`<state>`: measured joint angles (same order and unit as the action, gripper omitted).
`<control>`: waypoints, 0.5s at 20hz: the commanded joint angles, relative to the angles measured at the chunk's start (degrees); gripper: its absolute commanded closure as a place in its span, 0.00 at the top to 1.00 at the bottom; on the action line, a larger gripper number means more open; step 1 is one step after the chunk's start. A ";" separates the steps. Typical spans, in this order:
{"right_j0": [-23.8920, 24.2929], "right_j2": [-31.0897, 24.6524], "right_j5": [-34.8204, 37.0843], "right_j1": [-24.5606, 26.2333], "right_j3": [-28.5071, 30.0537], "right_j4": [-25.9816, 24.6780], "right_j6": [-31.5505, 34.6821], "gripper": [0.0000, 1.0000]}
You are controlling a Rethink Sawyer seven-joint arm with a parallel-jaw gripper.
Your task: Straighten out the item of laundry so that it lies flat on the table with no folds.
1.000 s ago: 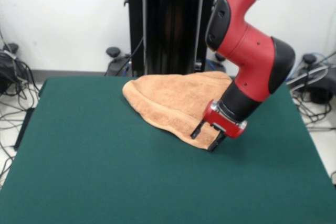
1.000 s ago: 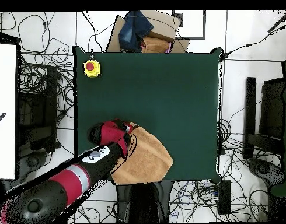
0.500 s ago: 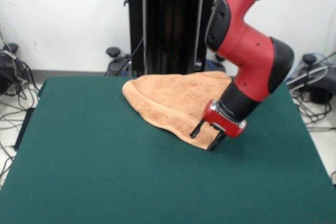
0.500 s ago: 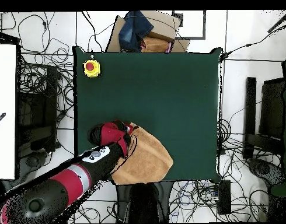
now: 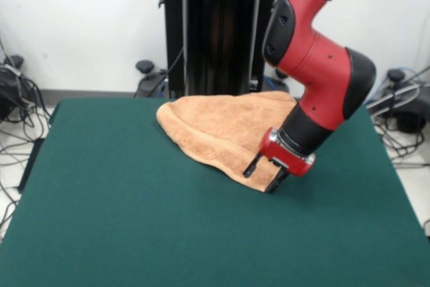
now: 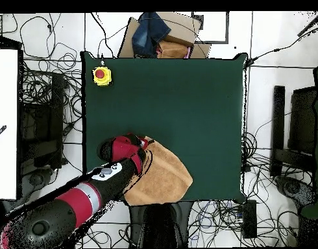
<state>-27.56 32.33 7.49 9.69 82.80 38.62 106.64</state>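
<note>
Towel, front view: orange-tan terry cloth, the towel lies bunched and folded over itself on the far half of the desk, one rounded lobe toward the left, its far edge at the desk's back rim, tapering to a point near the arm's tip.
Desk, front view: dark green felt top, bare across the near half.
Gripper, front view: the gripper sits at the towel's near, pointed corner, its two black fingers tilted down and set apart, one over the cloth's edge and one just beside it toward the green; the jaws stand parted, and I cannot tell whether any cloth is between them.
Arm, front view: red and black, it comes down from above on the right.
Towel, overhead view: the towel is a folded wedge near the desk's bottom edge, left of centre.
Gripper, overhead view: hidden under the red wrist.
Button, overhead view: a yellow box with a red button stands in the desk's upper left corner, well apart from the towel.
</note>
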 commanded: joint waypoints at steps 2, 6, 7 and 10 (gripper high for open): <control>1.18 -9.99 -0.28 3.44 -0.62 -2.19 9.27 1.00; 1.38 -10.26 -0.75 3.43 -0.51 -2.34 9.18 1.00; 1.48 -10.28 -0.89 3.40 -0.46 -2.43 9.10 1.00; 1.48 -10.08 -0.89 3.51 -0.59 -2.42 9.06 1.00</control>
<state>-27.57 32.30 7.35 9.72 82.80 38.62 106.64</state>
